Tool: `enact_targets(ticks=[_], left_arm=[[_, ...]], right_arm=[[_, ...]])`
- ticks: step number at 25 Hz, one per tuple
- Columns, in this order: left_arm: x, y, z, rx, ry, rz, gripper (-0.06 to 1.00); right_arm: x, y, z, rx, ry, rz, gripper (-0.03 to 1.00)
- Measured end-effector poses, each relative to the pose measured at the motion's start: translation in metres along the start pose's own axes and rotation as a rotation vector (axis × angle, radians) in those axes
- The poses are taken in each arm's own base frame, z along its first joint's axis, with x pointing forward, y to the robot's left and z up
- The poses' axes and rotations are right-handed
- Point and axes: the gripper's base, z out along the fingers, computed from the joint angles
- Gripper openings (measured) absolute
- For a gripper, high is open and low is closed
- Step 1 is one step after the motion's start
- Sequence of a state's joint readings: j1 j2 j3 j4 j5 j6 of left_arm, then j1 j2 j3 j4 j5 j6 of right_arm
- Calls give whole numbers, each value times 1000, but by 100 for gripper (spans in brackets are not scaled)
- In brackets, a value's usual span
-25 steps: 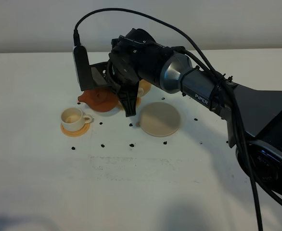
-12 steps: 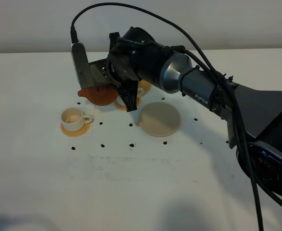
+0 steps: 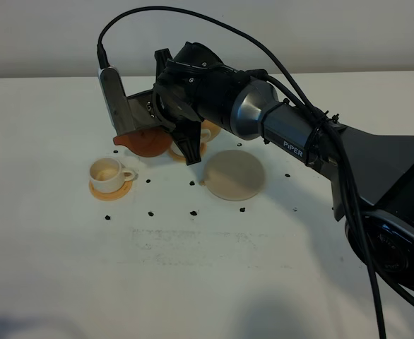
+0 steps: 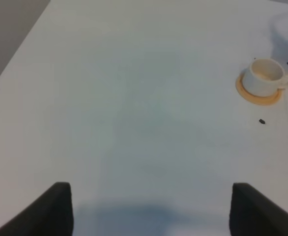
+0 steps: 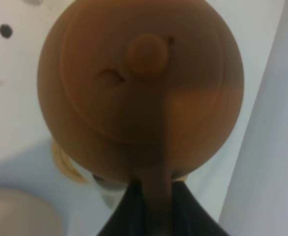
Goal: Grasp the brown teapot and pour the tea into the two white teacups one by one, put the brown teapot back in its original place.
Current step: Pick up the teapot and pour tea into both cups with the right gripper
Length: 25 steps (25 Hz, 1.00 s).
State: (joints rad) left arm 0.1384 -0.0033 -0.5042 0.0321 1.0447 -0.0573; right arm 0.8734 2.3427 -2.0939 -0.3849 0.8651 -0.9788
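Right claw point(image 5: 150, 216) pinching brown teapot point(image 3: 145, 141) handle, pot off the surface point(image 3: 193, 268). Risk: pot swivels on thin handle, spout misses white teacup point(image 3: 108, 171), tea spills.

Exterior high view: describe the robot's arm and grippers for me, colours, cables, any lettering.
The right arm is black, with a silver-grey cylindrical link marked PiPER in white. Black cables loop over it to a grey slab-shaped module. The right gripper has dark fingers. The left gripper doesn't show in this view.
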Motion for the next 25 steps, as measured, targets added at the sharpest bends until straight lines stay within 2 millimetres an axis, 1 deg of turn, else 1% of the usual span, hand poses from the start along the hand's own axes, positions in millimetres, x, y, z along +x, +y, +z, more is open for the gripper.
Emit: enact_targets(ticks=[8,25], left_arm=[[0,0,0,0,0,0,67],[0,0,0,0,0,0,67]], right_arm=[[0,1,0,-6,3,-22,9],[-7,1,0,29,3,-64,9]])
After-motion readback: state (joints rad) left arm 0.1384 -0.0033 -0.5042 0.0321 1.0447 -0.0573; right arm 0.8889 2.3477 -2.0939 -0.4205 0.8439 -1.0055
